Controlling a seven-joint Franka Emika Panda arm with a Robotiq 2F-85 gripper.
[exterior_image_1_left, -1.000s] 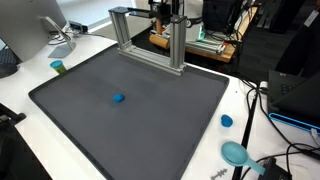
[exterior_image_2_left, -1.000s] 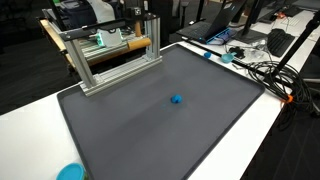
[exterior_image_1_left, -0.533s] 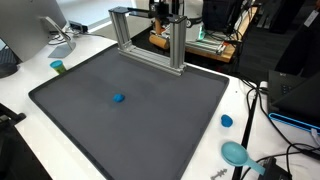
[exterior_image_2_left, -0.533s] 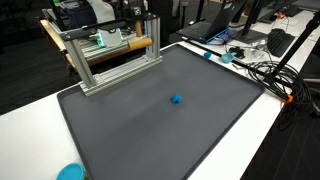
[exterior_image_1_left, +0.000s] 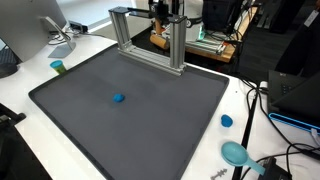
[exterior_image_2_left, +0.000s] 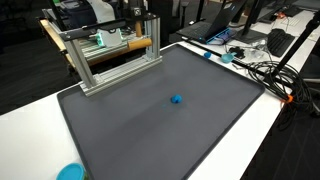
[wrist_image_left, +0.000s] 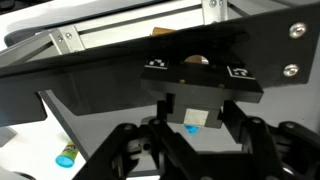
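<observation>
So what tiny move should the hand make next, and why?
Probably a slow, short lift straight up. In the wrist view a small black block sits between the fingers of the hand, close to the metal frame; whether it is gripped I cannot tell.

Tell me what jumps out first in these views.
A big dark grey mat covers most of the white table, with one small blue object alone near its middle. At the mat's far edge stands an aluminium frame; in the wrist view a black plate with white markers spans the picture.
</observation>
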